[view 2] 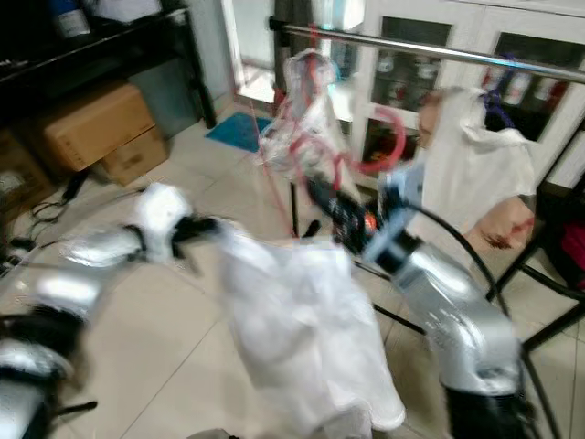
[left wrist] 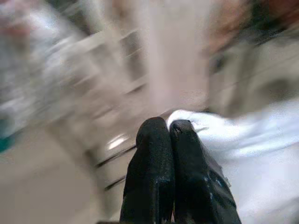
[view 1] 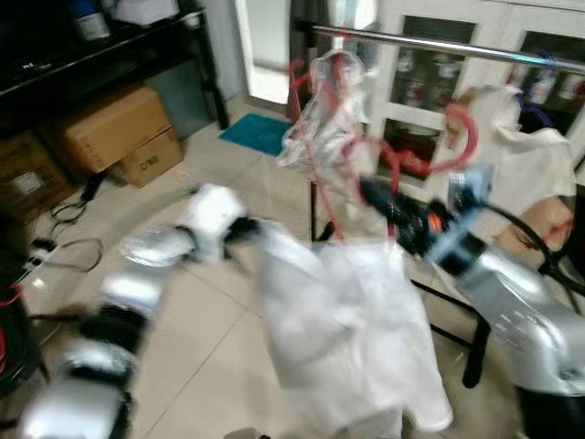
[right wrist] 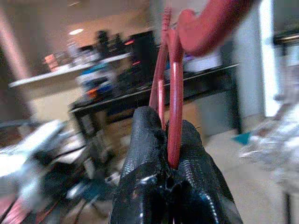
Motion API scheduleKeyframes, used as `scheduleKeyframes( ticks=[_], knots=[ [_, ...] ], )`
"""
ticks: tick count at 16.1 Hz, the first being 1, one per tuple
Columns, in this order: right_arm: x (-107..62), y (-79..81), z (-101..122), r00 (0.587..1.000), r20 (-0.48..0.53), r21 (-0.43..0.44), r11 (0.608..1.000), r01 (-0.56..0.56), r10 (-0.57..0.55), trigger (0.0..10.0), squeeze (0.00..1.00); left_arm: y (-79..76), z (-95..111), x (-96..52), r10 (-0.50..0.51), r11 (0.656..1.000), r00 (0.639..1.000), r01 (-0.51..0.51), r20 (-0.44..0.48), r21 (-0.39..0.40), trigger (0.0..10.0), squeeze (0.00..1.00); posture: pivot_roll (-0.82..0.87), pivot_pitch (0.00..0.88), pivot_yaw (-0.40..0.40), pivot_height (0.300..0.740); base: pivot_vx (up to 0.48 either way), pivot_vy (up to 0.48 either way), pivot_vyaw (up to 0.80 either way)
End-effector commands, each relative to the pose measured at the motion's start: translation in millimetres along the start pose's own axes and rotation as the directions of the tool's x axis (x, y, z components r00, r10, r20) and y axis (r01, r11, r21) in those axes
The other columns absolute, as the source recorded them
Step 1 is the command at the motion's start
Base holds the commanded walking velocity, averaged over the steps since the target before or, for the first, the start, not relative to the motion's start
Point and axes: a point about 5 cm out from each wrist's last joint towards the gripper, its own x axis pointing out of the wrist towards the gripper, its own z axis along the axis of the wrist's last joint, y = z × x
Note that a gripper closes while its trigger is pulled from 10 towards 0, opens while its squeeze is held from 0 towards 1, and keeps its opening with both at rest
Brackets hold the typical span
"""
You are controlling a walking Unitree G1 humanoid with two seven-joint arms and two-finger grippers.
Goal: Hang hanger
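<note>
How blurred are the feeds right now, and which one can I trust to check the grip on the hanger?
Both eye views are motion-smeared: arms and white garment streak, rail stays readable. Left wrist view: background smeared, left end effector fairly sharp, shut on white fabric. Right wrist view is the best: right end effector crisply clamps the red hanger; background soft.

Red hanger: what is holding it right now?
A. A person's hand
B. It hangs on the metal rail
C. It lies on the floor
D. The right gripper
D: the right gripper is shut on the red hanger, whose hook is below the metal rail, not on it.
</note>
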Motion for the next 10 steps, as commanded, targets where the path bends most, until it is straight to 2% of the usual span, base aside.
scheduleKeyframes(
  ticks=[1, 2, 3, 4, 5, 6, 7, 8, 9, 10],
  knots=[
    [1.1, -10.5, -2, 0.991, 0.026, -0.014, 0.991, 0.131, -0.131, 0.0, 0.0, -4.7, 22, -0.1, -0.091, 0.996, 0.993, 0.09, 0.075, 0.013, 0.0, 0.0, -0.1, 0.0, 0.108, 0.74, 0.0, 0.0, 0.0],
    [4.0, -21.1, -3, 0.958, 0.079, 0.006, 0.961, 0.276, -0.276, 0.0, 0.0, -21.4, 28, 4.7, -0.213, 0.977, 0.972, 0.215, 0.097, -0.004, 0.0, 0.0, -0.1, 0.0, 0.108, 0.74, 0.0, 0.0, 0.0],
    [2.7, -29.9, -1, 0.915, 0.117, 0.017, 0.922, 0.386, -0.385, 0.0, 0.0, -29.5, 29, 5.3, -0.268, 0.963, 0.958, 0.27, 0.101, -0.016, 0.0, 0.0, -0.1, 0.0, 0.108, 0.74, 0.0, 0.0, 0.0],
    [1.1, -34.2, 0, 0.897, 0.135, 0.026, 0.906, 0.422, -0.422, 0.0, 0.0, -33.5, 28, 3.7, -0.289, 0.956, 0.953, 0.292, 0.095, -0.019, 0.0, 0.0, -0.11, 0.0, 0.109, 0.74, 0.0, 0.0, 0.0],
    [-1.6, -40.0, 1, 0.871, 0.151, 0.031, 0.883, 0.468, -0.467, 0.0, 0.0, -35.4, 25, 0.7, -0.273, 0.961, 0.958, 0.276, 0.089, -0.021, 0.0, 0.0, -0.11, 0.0, 0.11, 0.74, 0.0, 0.0, 0.0],
    [-5.7, -43.8, -5, 0.856, 0.103, -0.021, 0.86, 0.511, -0.506, 0.0, 0.0, -29.1, 17, -6.0, -0.144, 0.989, 0.987, 0.146, 0.069, -0.027, 0.0, 0.0, -0.11, 0.0, 0.11, 0.74, 0.0, 0.0, 0.0],
    [-7.5, -44.6, -9, 0.847, 0.079, -0.052, 0.846, 0.53, -0.526, 0.0, 0.0, -26.8, 14, -9.6, -0.086, 0.995, 0.994, 0.089, 0.062, -0.036, 0.0, 0.0, -0.11, 0.0, 0.109, 0.74, 0.0, 0.0, 0.0],
    [-12.8, -45.0, -26, 0.82, -0.035, -0.101, 0.819, 0.565, -0.571, 10.0, 0.0, -21.5, 9, -19.0, 0.07, 0.995, 0.996, -0.066, 0.058, -0.075, 0.0, 0.0, -0.11, 0.0, 0.105, 0.74, 0.0, 0.0, 0.0],
    [-21.3, -36.9, -41, 0.819, -0.107, -0.129, 0.825, 0.55, -0.563, 10.0, 0.0, -12.7, 2, -30.6, 0.303, 0.945, 0.952, -0.293, 0.051, -0.142, 7.8, 0.0, -0.11, 0.0, 0.092, 0.74, 0.0, 0.0, 0.0],
    [-27.8, -32.8, -48, 0.809, -0.128, -0.146, 0.818, 0.557, -0.574, 10.0, 0.0, -8.8, -3, -37.5, 0.427, 0.89, 0.903, -0.413, 0.037, -0.192, 10.0, 0.0, -0.11, 0.0, 0.081, 0.74, 0.0, 0.0, -0.56]
  ],
)
